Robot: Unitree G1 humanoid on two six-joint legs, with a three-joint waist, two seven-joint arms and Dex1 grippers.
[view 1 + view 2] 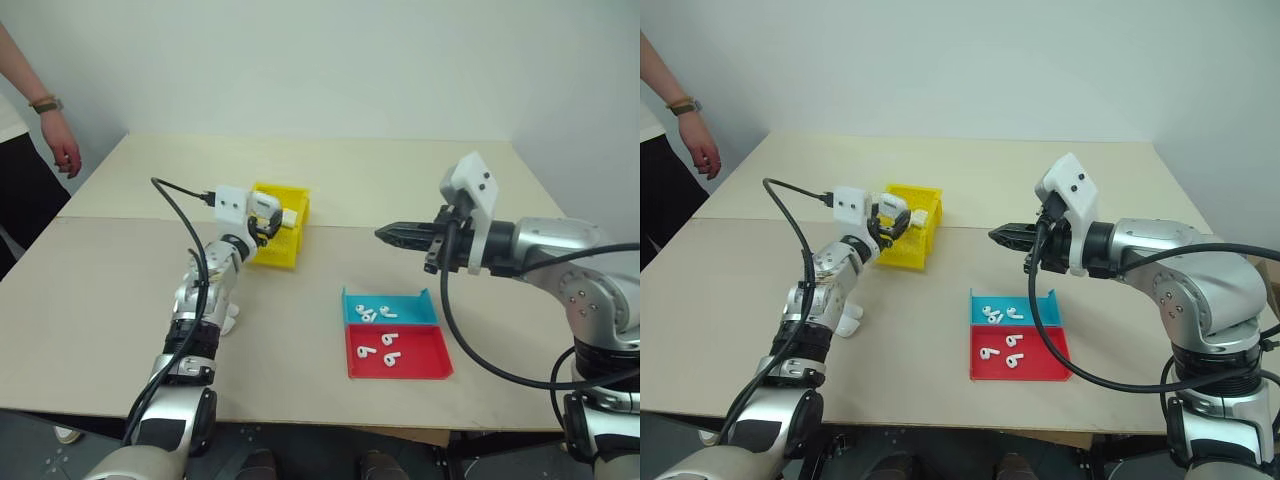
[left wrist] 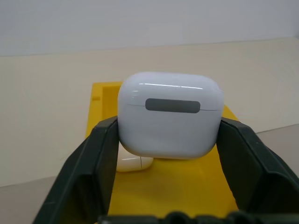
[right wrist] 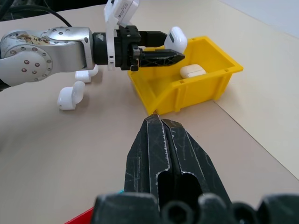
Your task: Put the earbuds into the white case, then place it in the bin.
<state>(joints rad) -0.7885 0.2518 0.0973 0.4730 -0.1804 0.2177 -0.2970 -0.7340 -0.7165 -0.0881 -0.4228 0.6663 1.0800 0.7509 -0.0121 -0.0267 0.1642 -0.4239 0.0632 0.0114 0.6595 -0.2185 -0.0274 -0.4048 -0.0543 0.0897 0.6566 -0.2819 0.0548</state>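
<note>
My left gripper [image 1: 266,218] is partly open around the white case [image 2: 169,114], lid closed, holding it level over the yellow bin [image 1: 277,251]. One black finger [image 2: 100,149] presses on each side of the case. A second white case [image 2: 134,163] lies inside the bin. The earbuds [image 1: 374,313] lie in the teal tray [image 1: 391,305], and more earbuds [image 1: 385,349] lie in the red tray [image 1: 400,368]. My right gripper [image 1: 385,235] is shut and empty, hovering level above the table between the bin and the trays.
Two more white cases [image 3: 70,97] lie on the table under my left forearm. A person stands at the table's far left corner with a hand [image 1: 63,153] hanging down. The two trays sit one behind the other at the front right.
</note>
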